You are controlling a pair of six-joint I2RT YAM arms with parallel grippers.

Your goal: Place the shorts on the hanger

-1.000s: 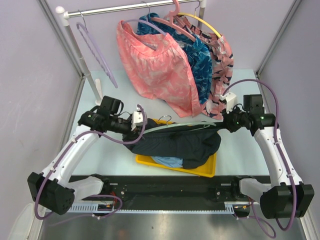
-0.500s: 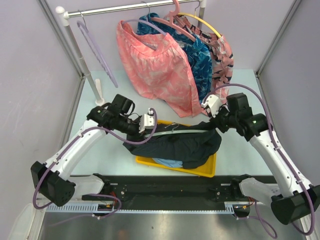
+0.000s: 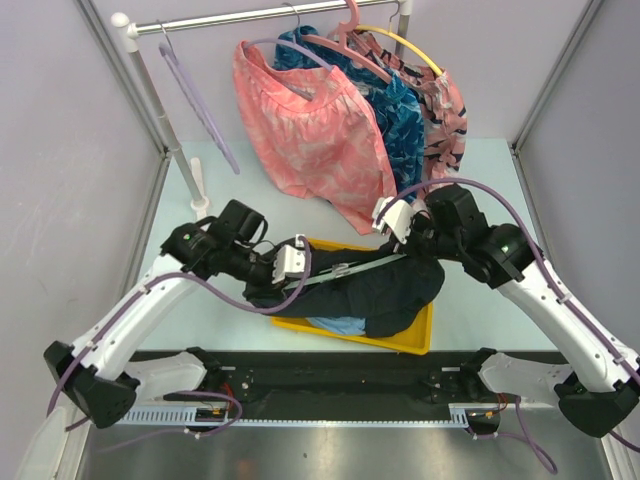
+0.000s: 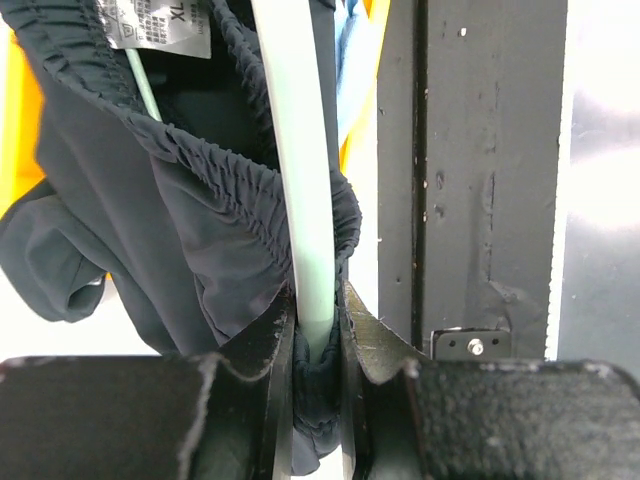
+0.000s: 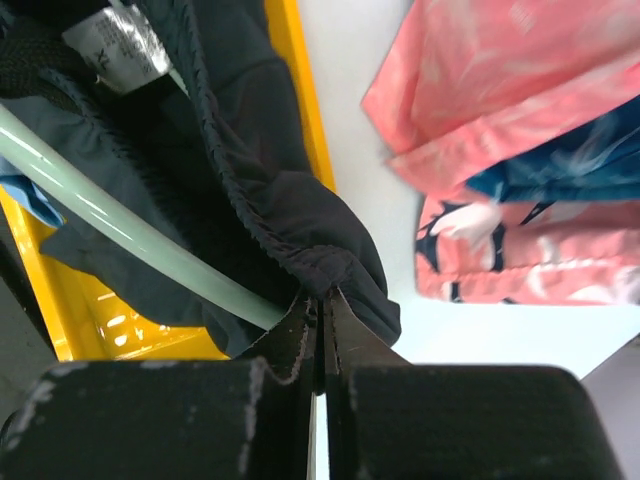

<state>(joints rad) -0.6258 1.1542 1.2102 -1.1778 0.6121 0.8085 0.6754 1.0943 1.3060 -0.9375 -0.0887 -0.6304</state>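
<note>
Just below centre of the top view, the shorts (image 3: 392, 285) sag over the tray (image 3: 412, 342), with the hanger (image 3: 345, 270) inside their waistband. The left gripper (image 4: 318, 322) is clamped on the hanger; the right gripper (image 5: 322, 300) pinches the waistband.

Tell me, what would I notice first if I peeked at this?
Dark shorts stretched out in the middle, over a yellow tray, with a pale green hanger inside the waistband. The left fingers pinch the hanger; the right fingers pinch the shorts. Behind them, bright pink clothes hang on a rail.
</note>
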